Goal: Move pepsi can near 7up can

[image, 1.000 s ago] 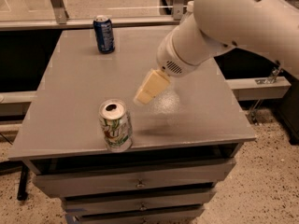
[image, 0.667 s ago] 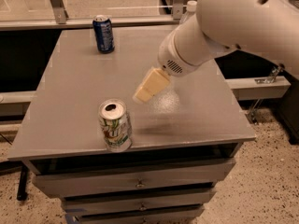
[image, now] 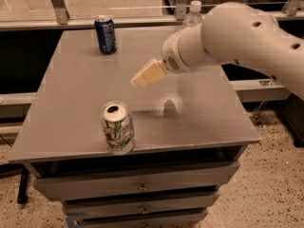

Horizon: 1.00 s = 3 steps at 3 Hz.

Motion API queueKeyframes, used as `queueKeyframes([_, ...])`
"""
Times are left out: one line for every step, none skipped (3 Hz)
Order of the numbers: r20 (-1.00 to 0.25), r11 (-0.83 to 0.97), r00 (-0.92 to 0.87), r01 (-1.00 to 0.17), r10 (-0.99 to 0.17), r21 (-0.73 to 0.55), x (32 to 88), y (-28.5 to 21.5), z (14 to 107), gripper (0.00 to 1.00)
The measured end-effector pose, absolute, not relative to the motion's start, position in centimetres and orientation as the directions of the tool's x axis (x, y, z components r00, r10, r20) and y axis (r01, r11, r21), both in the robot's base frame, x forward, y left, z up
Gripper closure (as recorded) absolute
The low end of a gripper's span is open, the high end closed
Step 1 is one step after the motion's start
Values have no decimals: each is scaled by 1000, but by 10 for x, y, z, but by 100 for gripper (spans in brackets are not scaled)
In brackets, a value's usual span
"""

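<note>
While the pepsi can (image: 105,34) is standing upright at the far left of the counter (image: 66,99), close to its back edge, we are hovering our claw (image: 148,73) above the middle of the surface, well apart from it. We are carrying nothing, since both cans are resting on the counter. Whether the claw is released or clenched we cannot tell; it is showing as one pale block angled down and to the left in the camera view.

We are judging that the coming move is turning on one relation. The pepsi can is lying up and to the left of the claw in the view, farther back on the counter, with its long axis vertical. So we are expecting to reach back and leftward and close around its sides.

The 7up can (image: 117,127) is standing upright near the front edge, on the near-left side of the claw. The two cans are sitting well apart, with the claw roughly between them but off to the right. A clear bottle (image: 194,14) is standing at the back behind the arm, away from that path.
</note>
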<state>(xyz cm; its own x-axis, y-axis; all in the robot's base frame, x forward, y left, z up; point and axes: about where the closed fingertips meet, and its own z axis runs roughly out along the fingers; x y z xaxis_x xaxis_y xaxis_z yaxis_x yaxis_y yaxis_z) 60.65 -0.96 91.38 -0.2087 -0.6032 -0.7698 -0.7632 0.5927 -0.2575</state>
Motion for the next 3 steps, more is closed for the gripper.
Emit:
queueKeyframes([-845, 638, -176, -736, -505, -228, 650, 0, 916, 0])
queueKeyframes([-916, 638, -130, -754, -380, -158, 702, 41, 912, 0])
queueKeyframes([-932, 639, -116, -756, -343, -141, 730, 66, 902, 0])
